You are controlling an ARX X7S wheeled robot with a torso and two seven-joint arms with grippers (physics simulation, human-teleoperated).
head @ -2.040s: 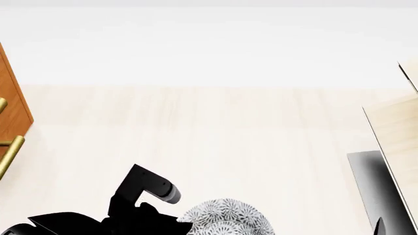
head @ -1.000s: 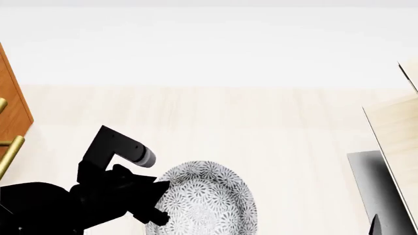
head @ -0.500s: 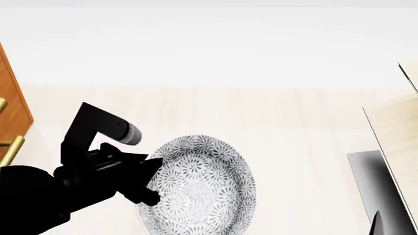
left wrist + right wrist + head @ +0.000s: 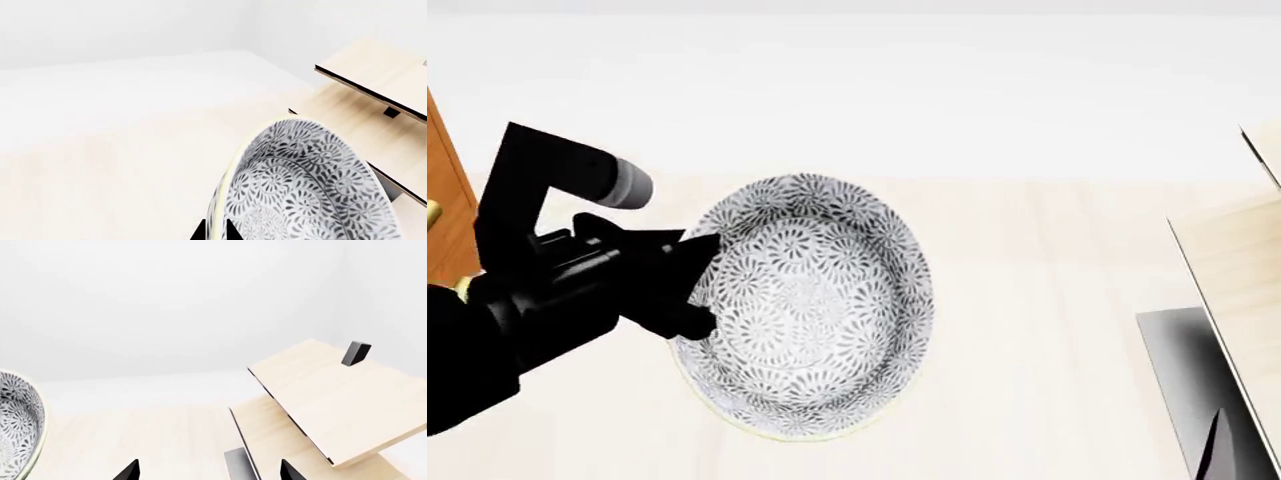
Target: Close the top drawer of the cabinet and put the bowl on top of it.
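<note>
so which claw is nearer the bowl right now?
Left. The left claw is clamped on the bowl at its rim. The right claw is open and empty, off to the side with the bowl only at the frame edge.

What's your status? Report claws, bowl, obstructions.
Left claw shut on bowl rim, bowl held tilted. Right claw open, empty. Cabinet at far left edge; nothing seen between.

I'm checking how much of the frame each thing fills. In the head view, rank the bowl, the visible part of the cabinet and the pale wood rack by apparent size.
Largest to smallest:
1. the bowl, held up nearer the camera, so it looks enlarged
2. the pale wood rack, cut off at the frame's edge
3. the cabinet, only a thin strip visible
</note>
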